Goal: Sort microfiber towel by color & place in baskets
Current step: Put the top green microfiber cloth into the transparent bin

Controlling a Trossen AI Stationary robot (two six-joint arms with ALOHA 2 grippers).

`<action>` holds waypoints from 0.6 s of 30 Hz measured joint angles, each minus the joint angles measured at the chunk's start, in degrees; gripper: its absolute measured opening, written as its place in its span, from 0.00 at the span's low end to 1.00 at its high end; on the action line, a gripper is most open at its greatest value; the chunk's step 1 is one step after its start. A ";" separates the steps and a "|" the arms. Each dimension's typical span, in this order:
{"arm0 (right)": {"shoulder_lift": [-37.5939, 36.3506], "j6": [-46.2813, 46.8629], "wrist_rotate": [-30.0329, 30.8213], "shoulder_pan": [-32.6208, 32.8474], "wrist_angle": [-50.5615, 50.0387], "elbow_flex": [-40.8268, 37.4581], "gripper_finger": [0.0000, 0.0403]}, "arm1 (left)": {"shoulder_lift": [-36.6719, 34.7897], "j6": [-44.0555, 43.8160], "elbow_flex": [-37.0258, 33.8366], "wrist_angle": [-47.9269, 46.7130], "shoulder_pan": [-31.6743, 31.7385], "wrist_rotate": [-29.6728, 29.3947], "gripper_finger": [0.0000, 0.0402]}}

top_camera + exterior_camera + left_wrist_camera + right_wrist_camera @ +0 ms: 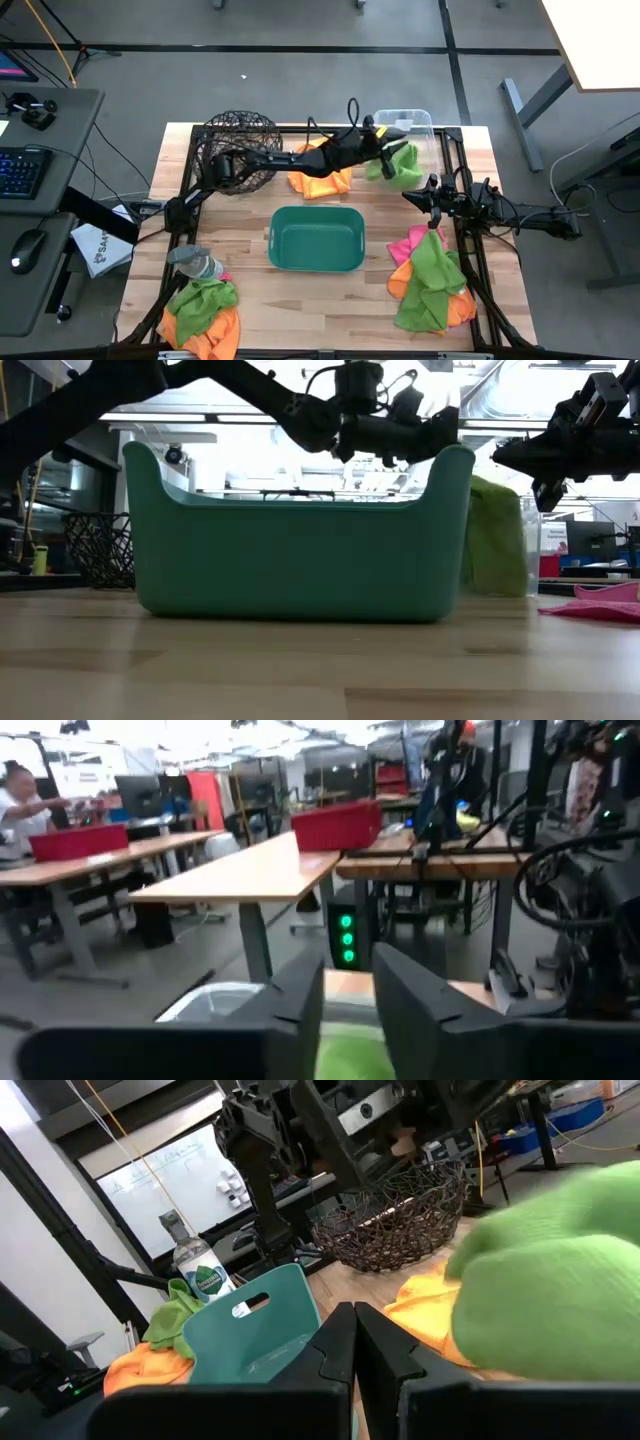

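Left pincer (392,143), fingers apart, hangs above a green towel (400,165) dropping into the clear bin (415,120). Right pincer (432,222), fingers together, hovers over a towel pile (430,280). Only the right wrist view shows the bottle (203,1270) label, unreadable.

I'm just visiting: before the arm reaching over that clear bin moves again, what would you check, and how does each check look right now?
1. Left gripper over the clear bin: ok.
2. Green towel fully inside the bin: not yet, it is still dropping in.
3. Left gripper has let go of the towel: ok; its fingers show a small gap with green beyond them.
4. Right gripper out of the way: ok, it is shut above the pile of towels at the right.
5. Teal tub free to receive towels: ok, nothing in it.
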 joint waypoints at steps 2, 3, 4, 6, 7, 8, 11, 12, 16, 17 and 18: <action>-0.02 0.00 0.02 0.00 -0.01 0.00 0.00 | -0.66 -0.17 -0.03 -2.71 0.02 -0.04 0.30; -0.01 0.00 0.02 0.01 -0.01 -0.01 0.00 | -1.16 -0.21 -0.07 -3.85 0.02 -0.05 0.33; -0.02 0.00 0.02 0.01 -0.01 0.00 0.00 | -2.08 -0.23 -0.07 -4.89 0.03 -0.04 0.36; -0.02 0.00 0.02 0.00 -0.01 -0.02 0.00 | -4.79 -1.16 -0.07 -7.48 0.11 -0.03 0.41; -0.02 0.00 0.02 0.00 -0.01 -0.01 0.00 | -6.51 -1.75 -0.07 -9.36 0.19 -0.02 0.43; -0.01 0.00 0.02 0.01 -0.01 -0.02 0.00 | -8.57 -2.38 -0.04 -12.41 0.36 0.19 0.45; -0.02 0.00 0.02 0.00 -0.01 0.00 0.00 | -15.17 -2.53 0.00 -24.51 0.93 3.00 0.47; -0.02 0.00 0.02 0.01 -0.01 -0.01 0.00 | -17.54 -2.56 0.00 -29.15 1.18 4.17 0.47; -0.02 0.00 0.02 0.00 -0.01 -0.01 0.00 | -27.32 -2.38 0.02 -46.17 2.89 11.34 0.47; -0.02 0.00 0.01 0.02 -0.01 -0.01 0.00 | -29.49 -3.01 0.02 -49.79 3.31 12.68 0.47; -0.02 0.00 0.02 0.00 -0.01 -0.01 0.00 | -31.53 -4.07 0.04 -53.14 3.68 14.00 0.47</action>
